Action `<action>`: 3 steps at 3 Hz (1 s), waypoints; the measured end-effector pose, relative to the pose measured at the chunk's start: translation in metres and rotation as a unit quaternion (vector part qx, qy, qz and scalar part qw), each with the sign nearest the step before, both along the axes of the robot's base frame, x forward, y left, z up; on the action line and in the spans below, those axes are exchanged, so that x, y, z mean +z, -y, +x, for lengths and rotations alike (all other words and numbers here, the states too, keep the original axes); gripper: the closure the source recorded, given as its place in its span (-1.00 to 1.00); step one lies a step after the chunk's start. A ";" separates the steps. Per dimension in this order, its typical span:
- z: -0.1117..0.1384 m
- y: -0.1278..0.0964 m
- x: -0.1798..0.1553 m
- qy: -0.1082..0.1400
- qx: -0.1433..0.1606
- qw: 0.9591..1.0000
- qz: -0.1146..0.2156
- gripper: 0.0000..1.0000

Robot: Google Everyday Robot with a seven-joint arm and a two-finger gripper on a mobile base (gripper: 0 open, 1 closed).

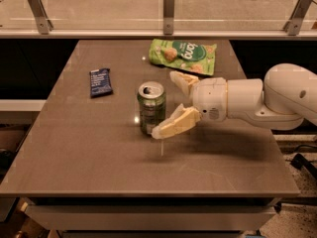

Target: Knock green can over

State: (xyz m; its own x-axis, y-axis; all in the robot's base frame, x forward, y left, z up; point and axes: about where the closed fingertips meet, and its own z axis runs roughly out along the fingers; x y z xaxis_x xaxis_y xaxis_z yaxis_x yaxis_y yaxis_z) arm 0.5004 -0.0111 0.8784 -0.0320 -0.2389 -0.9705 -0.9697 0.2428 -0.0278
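Observation:
The green can (151,106) stands upright near the middle of the brown table (99,152), its silver top and pull-tab facing up. My gripper (167,104) comes in from the right on a white arm, just right of the can. Its cream fingers are spread wide open. The near fingertip (163,130) sits at the can's lower right side and looks to touch it. The far finger (181,80) is behind and to the right of the can, apart from it.
A flat green snack bag (183,55) lies at the back of the table, behind the gripper. A dark blue snack bar (100,81) lies left of the can. A glass railing with metal posts (169,4) runs behind the table.

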 end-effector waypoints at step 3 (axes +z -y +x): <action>-0.014 -0.023 -0.003 0.007 0.030 0.999 0.012 -0.09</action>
State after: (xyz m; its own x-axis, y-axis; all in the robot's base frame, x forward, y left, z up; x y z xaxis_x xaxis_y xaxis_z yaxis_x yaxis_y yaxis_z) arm 0.4866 0.0115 0.8755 -0.0041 -0.2163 -0.9763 -0.9819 0.1859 -0.0371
